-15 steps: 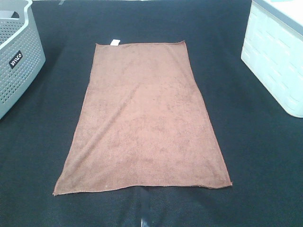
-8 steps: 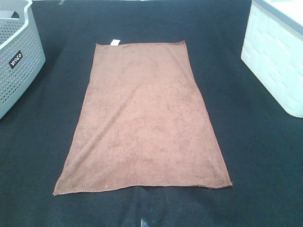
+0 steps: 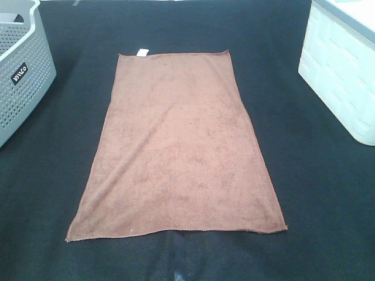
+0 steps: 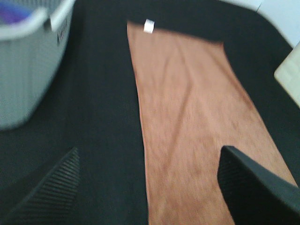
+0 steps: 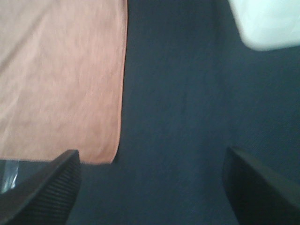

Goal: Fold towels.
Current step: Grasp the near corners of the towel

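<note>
A reddish-brown towel [image 3: 179, 152] lies flat and spread out on the black table, with a small white tag [image 3: 141, 52] on its far short edge. It also shows in the left wrist view [image 4: 192, 117] and in the right wrist view [image 5: 61, 79]. Neither arm shows in the exterior view. My left gripper [image 4: 150, 187] is open and empty, hovering off the towel's near left corner. My right gripper [image 5: 152, 187] is open and empty, above the bare table beside the towel's near right corner [image 5: 105, 159].
A grey perforated basket [image 3: 20, 64] stands at the far left and shows in the left wrist view [image 4: 28, 65]. A white crate [image 3: 343, 70] stands at the far right. A shiny strip [image 3: 177, 266] lies on the table below the towel's near edge.
</note>
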`<action>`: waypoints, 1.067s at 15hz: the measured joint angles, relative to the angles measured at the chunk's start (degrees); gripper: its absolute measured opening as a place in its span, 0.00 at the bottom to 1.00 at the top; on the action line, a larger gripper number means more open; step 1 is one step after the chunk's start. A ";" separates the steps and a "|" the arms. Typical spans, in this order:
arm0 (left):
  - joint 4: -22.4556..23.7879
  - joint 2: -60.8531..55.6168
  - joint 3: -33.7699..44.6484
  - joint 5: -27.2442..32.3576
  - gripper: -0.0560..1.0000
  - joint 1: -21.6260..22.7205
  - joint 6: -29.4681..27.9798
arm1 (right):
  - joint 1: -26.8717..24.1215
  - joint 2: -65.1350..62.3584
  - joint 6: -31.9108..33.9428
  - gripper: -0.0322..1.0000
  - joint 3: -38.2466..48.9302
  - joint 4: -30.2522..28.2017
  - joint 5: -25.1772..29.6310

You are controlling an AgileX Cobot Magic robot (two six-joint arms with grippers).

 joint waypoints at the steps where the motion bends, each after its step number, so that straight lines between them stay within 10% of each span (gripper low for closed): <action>1: -2.75 5.96 0.00 0.06 0.78 0.00 0.06 | 0.00 4.24 0.00 0.79 0.00 1.26 -0.23; 9: -20.51 39.88 -4.93 3.55 0.78 0.00 19.82 | 0.00 30.14 -2.41 0.77 0.00 6.36 -6.88; 16: -45.55 60.50 -7.56 10.71 0.78 0.00 46.18 | 0.00 45.55 -30.08 0.77 -0.06 32.77 -11.00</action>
